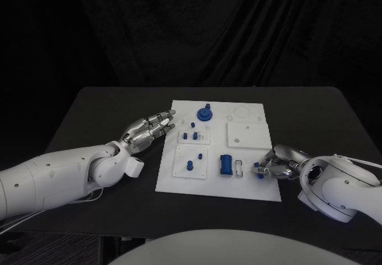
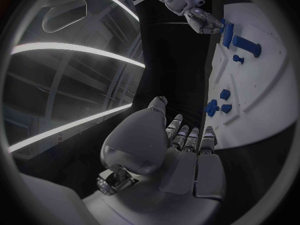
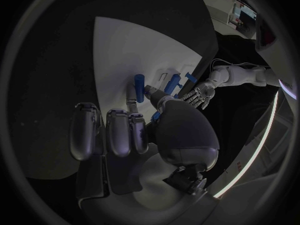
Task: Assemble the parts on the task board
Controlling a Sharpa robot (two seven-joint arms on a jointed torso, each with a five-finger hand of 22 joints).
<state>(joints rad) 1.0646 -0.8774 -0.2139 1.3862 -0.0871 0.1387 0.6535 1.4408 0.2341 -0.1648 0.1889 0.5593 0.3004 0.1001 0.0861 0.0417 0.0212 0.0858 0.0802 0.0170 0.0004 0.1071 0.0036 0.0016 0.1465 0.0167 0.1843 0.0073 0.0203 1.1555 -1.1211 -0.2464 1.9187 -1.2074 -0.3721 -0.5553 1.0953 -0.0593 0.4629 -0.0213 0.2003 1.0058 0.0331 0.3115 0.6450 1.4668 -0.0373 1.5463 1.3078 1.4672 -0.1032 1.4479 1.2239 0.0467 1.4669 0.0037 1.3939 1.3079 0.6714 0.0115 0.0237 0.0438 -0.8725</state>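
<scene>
One small blue part [image 1: 259, 170] is held half-hidden in the right robot hand [image 1: 275, 165].

My left hand [image 2: 181, 145] hovers, fingers outstretched, beside the white board's [image 2: 269, 85] edge; my right hand [image 2: 203, 21] grips one blue part [image 2: 219, 106].

A black table [image 1: 104, 110] with rounded corners stands before a dark curtain. A white rectangular task board [image 1: 250, 187] lies flat on it, around the middle and slightly right of centre, its long sides running from near to far. The board sits slightly askew to the table's edges. Bare black tabletop surrounds it, with a wider strip on the left than on the right.
</scene>
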